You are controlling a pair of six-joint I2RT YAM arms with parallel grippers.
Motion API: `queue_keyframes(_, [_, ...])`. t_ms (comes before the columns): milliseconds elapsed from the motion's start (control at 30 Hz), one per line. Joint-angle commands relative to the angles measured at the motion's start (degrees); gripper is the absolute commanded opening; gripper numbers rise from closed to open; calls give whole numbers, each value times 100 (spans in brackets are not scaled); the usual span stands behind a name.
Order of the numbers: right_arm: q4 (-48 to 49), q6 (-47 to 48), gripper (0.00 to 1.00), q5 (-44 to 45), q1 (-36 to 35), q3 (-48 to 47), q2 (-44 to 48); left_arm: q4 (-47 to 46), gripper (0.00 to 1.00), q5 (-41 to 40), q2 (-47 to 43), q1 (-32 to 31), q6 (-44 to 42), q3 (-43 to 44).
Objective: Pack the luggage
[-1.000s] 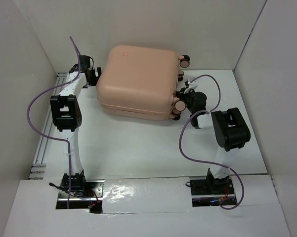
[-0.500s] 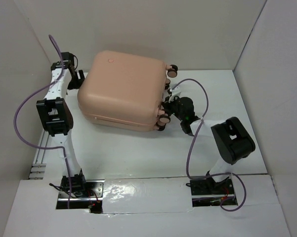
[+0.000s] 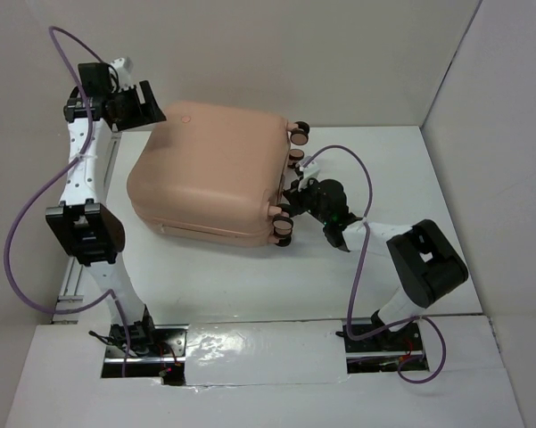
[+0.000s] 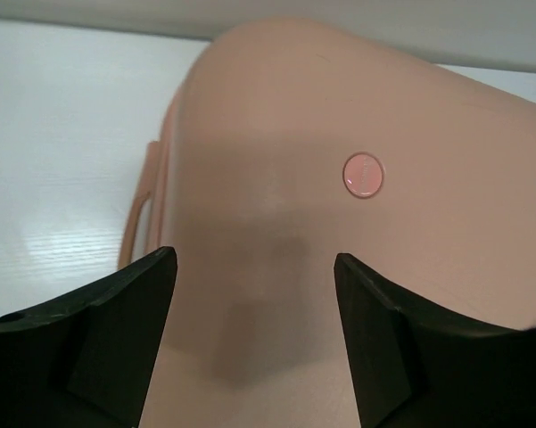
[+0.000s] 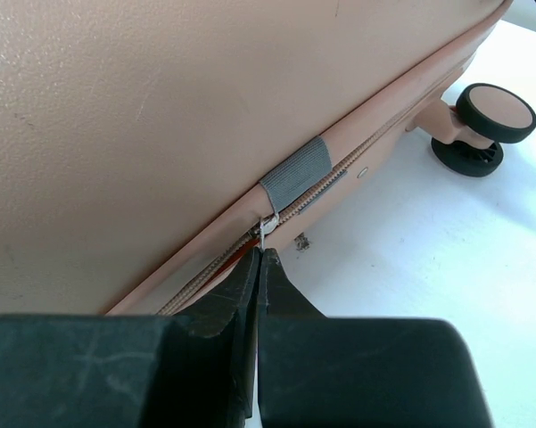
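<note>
Top external view: the luggage (image 3: 210, 174), a pale peach-pink hard-shell suitcase, lies shut and flat on the white table (image 3: 250, 276), toward the far left, its small dark wheels (image 3: 283, 234) facing the right arm. The left gripper (image 3: 147, 105) hangs above the case's far left corner, jaws spread wide with nothing between them. The left wrist view looks down between the two dark fingers (image 4: 116, 330) onto the smooth shell, where a small round pink badge (image 4: 364, 174) sits; its marking is too faint to read. A side handle (image 4: 136, 214) of the same peach colour shows at the shell's left edge. The right gripper (image 3: 296, 198) is at the wheel side of the case, jaws closed tight. In the right wrist view its tips meet the small metal zipper pull (image 5: 266, 226), just below a grey fabric tab (image 5: 296, 174) that crosses the zipper (image 5: 330, 183) seam; whether the pull is pinched cannot be told. Purple cables (image 3: 22, 223) loop from both arms.
</note>
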State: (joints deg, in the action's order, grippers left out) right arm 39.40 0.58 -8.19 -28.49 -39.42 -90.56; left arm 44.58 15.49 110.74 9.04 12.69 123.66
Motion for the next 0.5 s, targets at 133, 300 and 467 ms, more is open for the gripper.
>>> queue_keyframes(133, [735, -40, 0, -122, -147, -198, 469, -90, 97, 527, -94, -164, 603, -210])
queue_keyframes(300, [402, 91, 0, 158, -771, -250, 601, 358, 100, -727, -754, -937, 988, 114])
queue_keyframes(467, [323, 91, 0, 510, -1386, -146, 803, 780, 100, -1960, -1931, -2053, 1762, -788])
